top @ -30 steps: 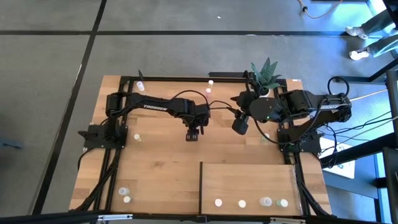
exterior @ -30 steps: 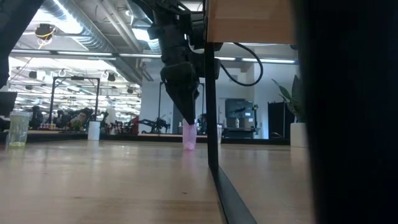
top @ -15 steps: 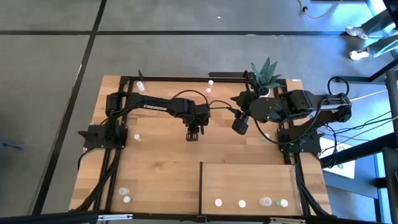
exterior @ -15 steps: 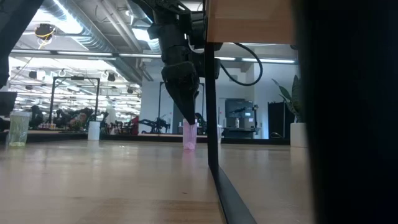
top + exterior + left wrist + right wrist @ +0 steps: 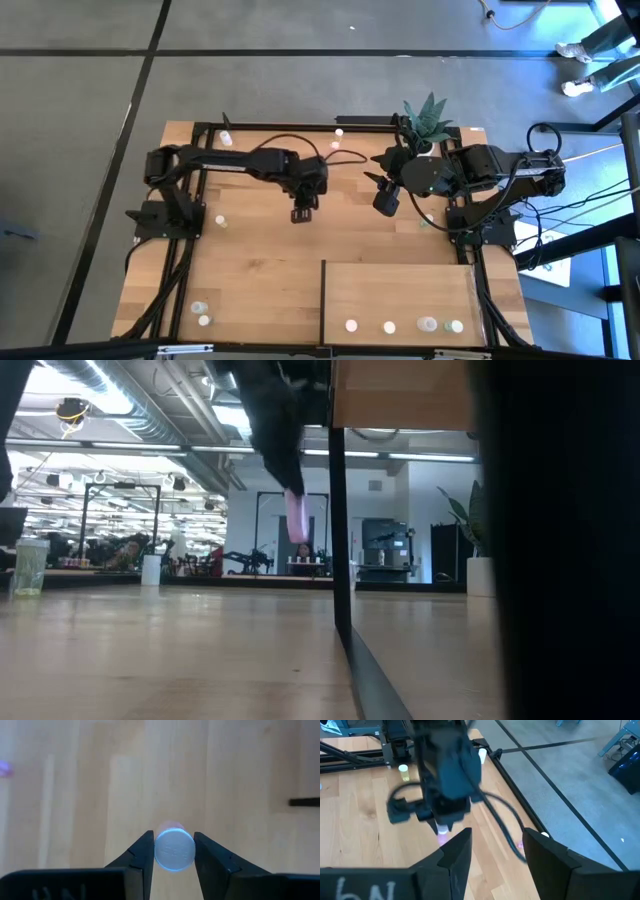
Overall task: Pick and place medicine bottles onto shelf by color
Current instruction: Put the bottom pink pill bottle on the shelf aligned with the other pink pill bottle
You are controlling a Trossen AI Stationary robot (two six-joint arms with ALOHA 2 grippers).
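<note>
Left pincer (image 5: 174, 851) gripped the small pink round medicine bottle (image 5: 174, 851), lifted clear of the planked wooden tabletop (image 5: 250, 270), well short of the pale wood shelf panel (image 5: 400, 290). I judged a level, slow carry best. Right pincer (image 5: 385, 200) waited open high over the table's back half.

left arm reaches from nine o'clock toward table centre; left gripper (image 5: 301, 213) points down, raised off the tabletop, fingers (image 5: 142, 857) clamped on a pink bottle (image 5: 174, 850). right arm waits at three o'clock, right gripper (image 5: 385, 203) open.
</note>
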